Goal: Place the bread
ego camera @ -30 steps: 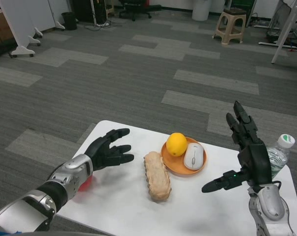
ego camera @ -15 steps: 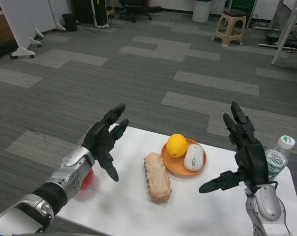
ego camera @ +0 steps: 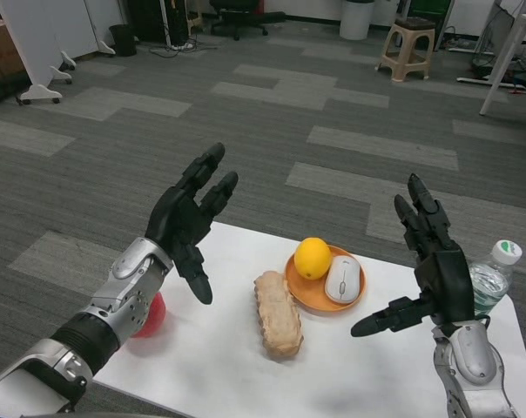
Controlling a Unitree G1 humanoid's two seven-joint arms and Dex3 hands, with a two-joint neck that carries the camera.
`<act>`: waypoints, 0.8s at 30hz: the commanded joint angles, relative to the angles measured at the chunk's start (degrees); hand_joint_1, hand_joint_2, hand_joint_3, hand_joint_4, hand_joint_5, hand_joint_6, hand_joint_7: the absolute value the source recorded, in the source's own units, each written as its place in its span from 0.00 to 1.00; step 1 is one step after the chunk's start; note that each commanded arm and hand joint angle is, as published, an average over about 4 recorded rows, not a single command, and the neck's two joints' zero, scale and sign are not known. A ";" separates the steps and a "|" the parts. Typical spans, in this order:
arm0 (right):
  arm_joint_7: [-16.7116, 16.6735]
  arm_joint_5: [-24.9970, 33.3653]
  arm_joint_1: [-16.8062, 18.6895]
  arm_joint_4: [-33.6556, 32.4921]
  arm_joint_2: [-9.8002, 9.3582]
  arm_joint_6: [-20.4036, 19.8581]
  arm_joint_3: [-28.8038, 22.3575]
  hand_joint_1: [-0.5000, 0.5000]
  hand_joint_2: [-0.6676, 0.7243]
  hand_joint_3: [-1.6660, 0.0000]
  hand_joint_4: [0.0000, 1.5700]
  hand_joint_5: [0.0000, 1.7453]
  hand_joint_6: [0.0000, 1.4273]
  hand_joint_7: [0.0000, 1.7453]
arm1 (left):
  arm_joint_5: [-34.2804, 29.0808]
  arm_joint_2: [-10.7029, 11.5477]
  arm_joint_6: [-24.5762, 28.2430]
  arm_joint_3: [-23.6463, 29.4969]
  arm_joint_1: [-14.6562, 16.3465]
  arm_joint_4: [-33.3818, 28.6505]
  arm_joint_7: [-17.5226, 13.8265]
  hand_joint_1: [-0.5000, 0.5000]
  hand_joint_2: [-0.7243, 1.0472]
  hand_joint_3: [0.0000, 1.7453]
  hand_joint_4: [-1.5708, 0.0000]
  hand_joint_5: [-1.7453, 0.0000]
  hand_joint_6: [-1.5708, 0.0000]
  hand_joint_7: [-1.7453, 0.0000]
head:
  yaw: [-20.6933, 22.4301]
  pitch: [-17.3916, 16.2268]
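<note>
White table (ego camera: 228, 366) | bread (ego camera: 277, 313): tan ridged loaf | left robot hand (ego camera: 186, 226), right robot hand (ego camera: 433, 274): spread, empty

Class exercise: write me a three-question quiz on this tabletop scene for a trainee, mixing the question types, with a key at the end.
1. True or false: the bread lies on the orange plate.
2. Which is on the plate beside the orange fruit? A) computer mouse B) water bottle C) red object
3. Fill in: the left hand and right hand hold ____.

Key: 1 false, it lies on the white table; 2 A; 3 nothing.
</note>
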 commanded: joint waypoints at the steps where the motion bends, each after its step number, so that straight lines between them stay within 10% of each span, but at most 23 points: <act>1: -0.19 0.52 -1.22 -0.16 -0.03 -0.19 -0.20 0.17 0.55 1.00 0.00 0.11 0.00 0.00 | -0.62 0.85 -0.04 0.21 0.47 -1.92 0.20 0.00 0.05 0.03 1.00 1.00 1.00 1.00 | -0.19 0.51; 24: -0.19 0.52 -1.64 -0.51 -0.03 -0.01 -0.24 0.17 0.55 1.00 0.00 0.11 0.00 0.00 | -1.37 1.66 0.14 -0.30 -0.85 -3.83 0.29 0.00 0.05 0.03 1.00 1.00 1.00 1.00 | -1.12 0.67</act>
